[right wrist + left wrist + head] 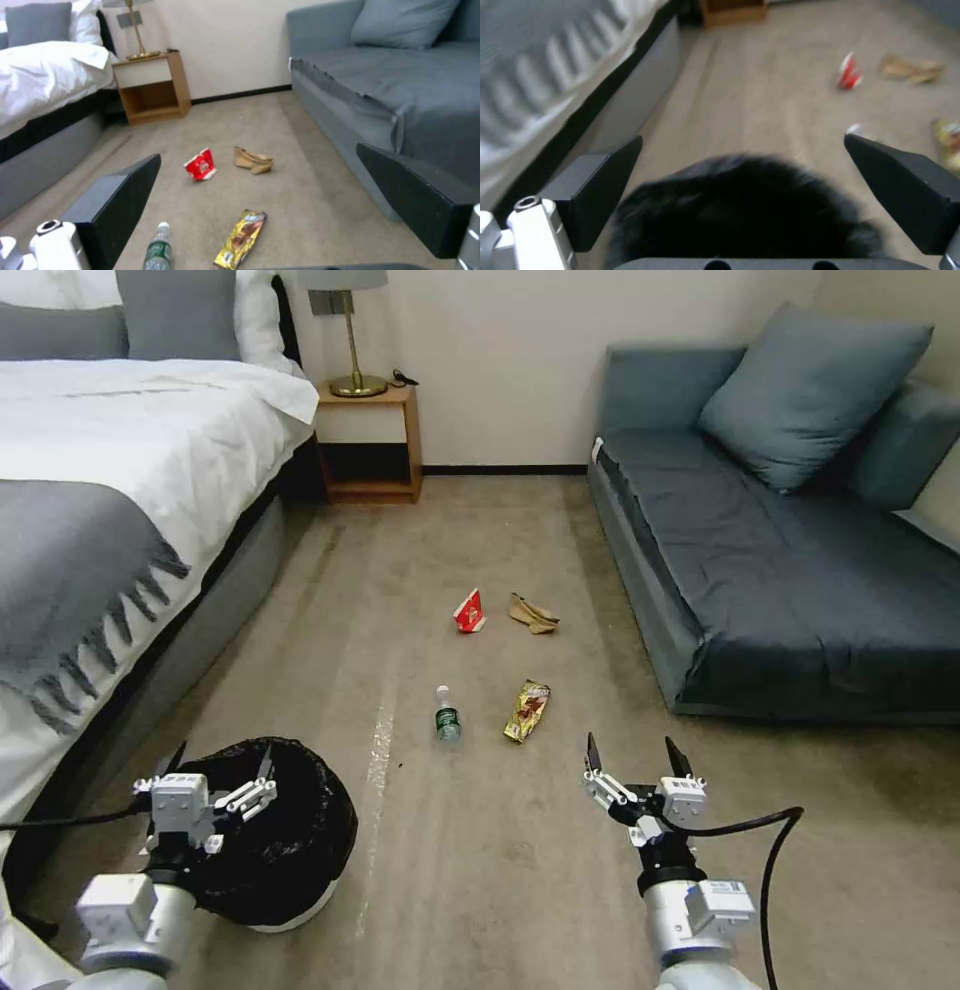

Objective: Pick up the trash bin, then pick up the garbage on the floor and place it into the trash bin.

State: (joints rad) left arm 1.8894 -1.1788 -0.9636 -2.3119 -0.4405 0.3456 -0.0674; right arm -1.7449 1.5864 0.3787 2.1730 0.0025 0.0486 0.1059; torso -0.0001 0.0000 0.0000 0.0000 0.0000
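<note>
Head view: you have both grippers low and spread wide.
Your left gripper hangs over the trash bin, jaws apart, only its black liner showing inside. Your right gripper holds nothing; ahead lie the bottle and gold wrapper, farther the red packet and tan paper.

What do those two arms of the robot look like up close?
Both arms are silver-grey tubes with white blocky joints. Each ends in a pincer, the left pincer and the right pincer, with white linkages and two black, pointed, wedge-shaped fingers. A black cable loops from the right wrist; another runs off the left.
</note>
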